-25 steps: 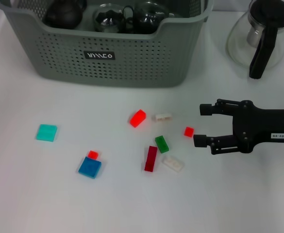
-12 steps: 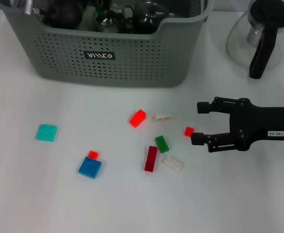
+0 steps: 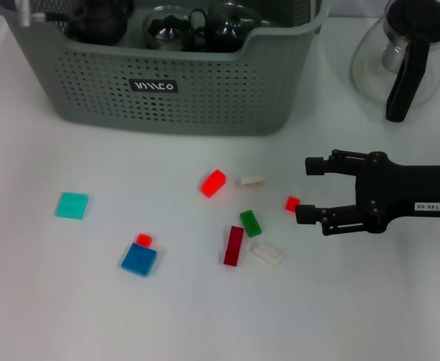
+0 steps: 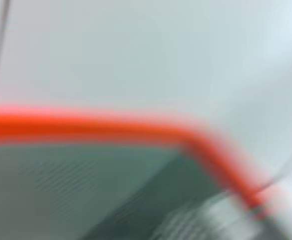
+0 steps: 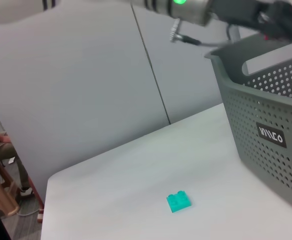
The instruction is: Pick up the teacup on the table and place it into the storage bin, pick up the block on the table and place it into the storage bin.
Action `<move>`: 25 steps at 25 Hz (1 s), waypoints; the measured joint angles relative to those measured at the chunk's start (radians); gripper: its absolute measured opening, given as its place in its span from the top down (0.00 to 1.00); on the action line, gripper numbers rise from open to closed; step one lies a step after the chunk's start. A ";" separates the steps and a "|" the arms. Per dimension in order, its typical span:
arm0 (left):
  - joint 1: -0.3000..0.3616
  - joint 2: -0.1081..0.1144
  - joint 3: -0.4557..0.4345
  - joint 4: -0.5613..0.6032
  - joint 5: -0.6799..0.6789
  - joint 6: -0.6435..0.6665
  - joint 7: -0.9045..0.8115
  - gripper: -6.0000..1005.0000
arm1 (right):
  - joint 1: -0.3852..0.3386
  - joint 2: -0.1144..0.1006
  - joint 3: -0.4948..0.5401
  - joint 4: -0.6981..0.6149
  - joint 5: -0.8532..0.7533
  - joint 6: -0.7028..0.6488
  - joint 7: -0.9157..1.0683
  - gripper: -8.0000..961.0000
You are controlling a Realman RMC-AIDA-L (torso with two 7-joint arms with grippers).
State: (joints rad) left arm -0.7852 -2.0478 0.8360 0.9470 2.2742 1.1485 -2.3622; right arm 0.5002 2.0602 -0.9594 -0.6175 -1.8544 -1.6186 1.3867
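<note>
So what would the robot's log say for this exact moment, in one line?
right gripper: open, beside small red block | left arm: over storage bin | teacups in bin | blocks on table

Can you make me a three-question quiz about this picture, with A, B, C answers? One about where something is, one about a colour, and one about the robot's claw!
1. Where is the glass teapot?
A. inside the bin
B. on the table right of the bin
C. in the claw

2. What colour is the flat block lying farthest left?
A. teal
B. yellow
C. black

3. How is the right gripper?
A. shut on a block
B. open
C. inside the bin

Answers:
1 B, the teapot stands on the table beside the bin.
2 A, it is teal.
3 B, its fingers are spread, with the small red block just ahead, not held.
</note>
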 joint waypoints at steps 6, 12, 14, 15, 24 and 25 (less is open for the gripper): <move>0.165 0.019 -0.346 -0.115 -0.569 0.487 0.411 0.46 | 0.001 0.001 0.001 0.005 0.001 0.001 -0.005 0.01; 0.304 0.009 -0.453 -0.162 -0.469 0.669 0.718 0.46 | 0.003 0.005 0.001 0.006 0.000 0.013 -0.008 0.01; 0.354 -0.008 -0.454 -0.134 -0.374 0.682 0.814 0.46 | 0.003 0.006 -0.001 0.007 0.000 0.014 -0.008 0.01; 0.373 -0.015 -0.454 -0.117 -0.324 0.695 0.850 0.46 | 0.004 0.006 -0.002 0.007 0.000 0.014 -0.008 0.01; 0.474 -0.059 -0.451 0.013 -0.073 0.740 0.948 0.46 | 0.002 0.008 -0.005 0.007 0.000 0.014 -0.005 0.01; 0.477 -0.063 -0.448 0.023 -0.046 0.739 0.967 0.46 | 0.002 0.008 -0.005 0.007 0.000 0.014 -0.004 0.01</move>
State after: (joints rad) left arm -0.3081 -2.1111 0.3885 0.9696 2.2281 1.8875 -1.3948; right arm 0.5018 2.0678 -0.9646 -0.6105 -1.8546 -1.6044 1.3824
